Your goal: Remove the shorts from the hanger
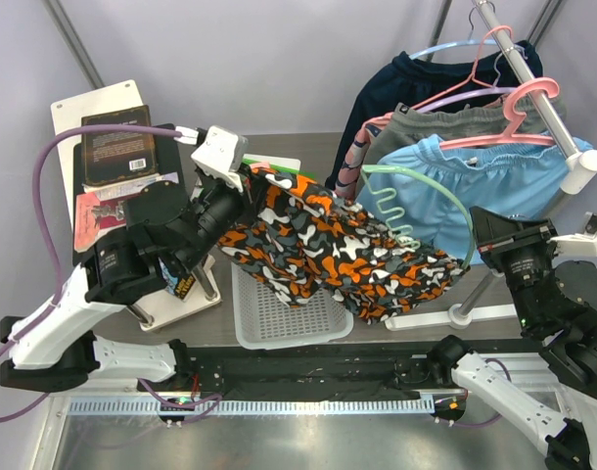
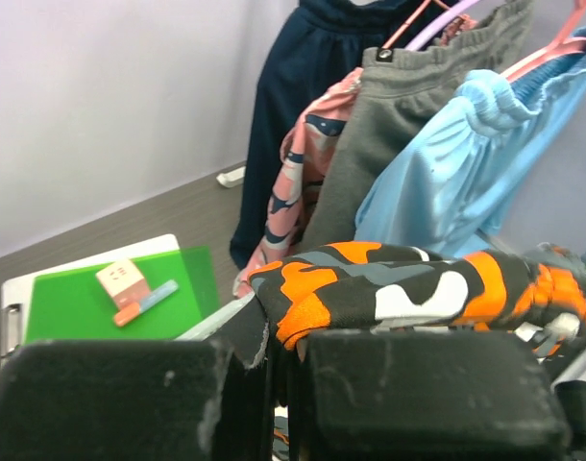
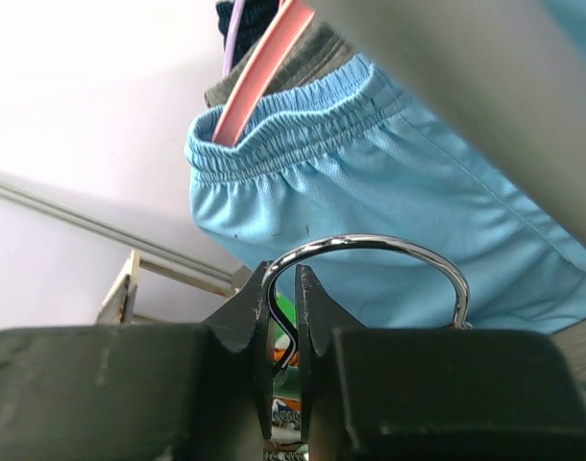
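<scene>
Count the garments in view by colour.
Camo shorts: 1
Light blue shorts: 1
Grey shorts: 1
Navy garment: 1
Pink print garment: 1
Total: 5

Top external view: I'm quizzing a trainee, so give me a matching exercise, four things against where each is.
1 camouflage shorts
2 light blue shorts
3 white basket
4 green hanger

A on a pink hanger
B below the camouflage cloth
C in the jaws of the left gripper
D hook in the jaws of the right gripper

Pairs: 1-C, 2-A, 3-B, 4-D
</scene>
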Controlling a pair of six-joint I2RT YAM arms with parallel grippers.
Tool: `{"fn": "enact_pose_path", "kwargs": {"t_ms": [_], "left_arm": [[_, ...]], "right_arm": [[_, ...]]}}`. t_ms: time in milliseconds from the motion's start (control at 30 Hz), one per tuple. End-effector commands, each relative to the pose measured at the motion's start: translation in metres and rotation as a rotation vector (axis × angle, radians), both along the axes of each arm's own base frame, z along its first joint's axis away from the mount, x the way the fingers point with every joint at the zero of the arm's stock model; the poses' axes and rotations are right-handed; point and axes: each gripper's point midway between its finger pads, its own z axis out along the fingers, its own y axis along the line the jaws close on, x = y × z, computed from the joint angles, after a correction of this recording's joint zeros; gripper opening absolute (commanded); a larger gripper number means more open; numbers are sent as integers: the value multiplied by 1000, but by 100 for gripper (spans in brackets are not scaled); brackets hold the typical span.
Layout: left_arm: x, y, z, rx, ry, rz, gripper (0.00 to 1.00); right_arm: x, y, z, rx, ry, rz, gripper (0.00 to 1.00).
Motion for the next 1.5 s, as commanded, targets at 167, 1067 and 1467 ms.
{"fn": "enact_pose_path", "kwargs": {"t_ms": [167, 1067, 1467], "left_arm": [[-3, 63, 54, -190, -68, 142, 0], [-2, -49, 52, -145, -54, -145, 0], [2, 7, 140, -152, -298, 4, 0]], "right_arm": [[2, -17, 8, 15, -20, -96, 1], [-6, 51, 147, 340, -373, 267, 1], [-46, -10, 180, 294, -486, 101, 1]]}}
